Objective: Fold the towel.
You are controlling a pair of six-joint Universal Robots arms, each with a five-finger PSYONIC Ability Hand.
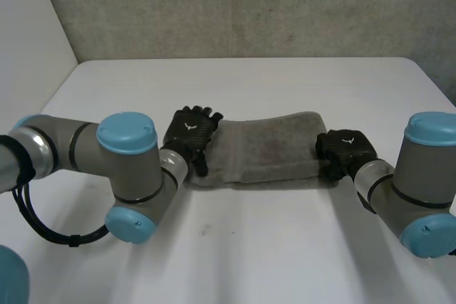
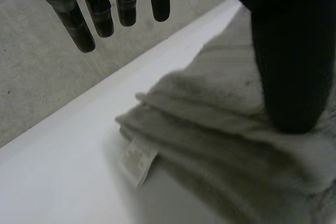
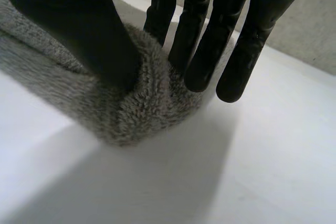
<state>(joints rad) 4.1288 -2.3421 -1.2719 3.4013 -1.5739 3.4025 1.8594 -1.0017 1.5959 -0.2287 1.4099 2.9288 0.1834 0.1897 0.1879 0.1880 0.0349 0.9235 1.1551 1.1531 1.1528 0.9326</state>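
Folded grey towel (image 1: pixel 267 149) on the white surface (image 1: pixel 249 247)
The left robot hand (image 1: pixel 189 132) sits at the towel's left end, fingers straight and apart, thumb resting on it; the right robot hand (image 1: pixel 345 149) at its right end clamps the edge between thumb and fingers

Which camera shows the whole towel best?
The head view: the towel lies full-length between the left hand and right hand. The left wrist view shows one layered end with its label at the left hand; the right wrist view shows the other end pinched by the right hand.
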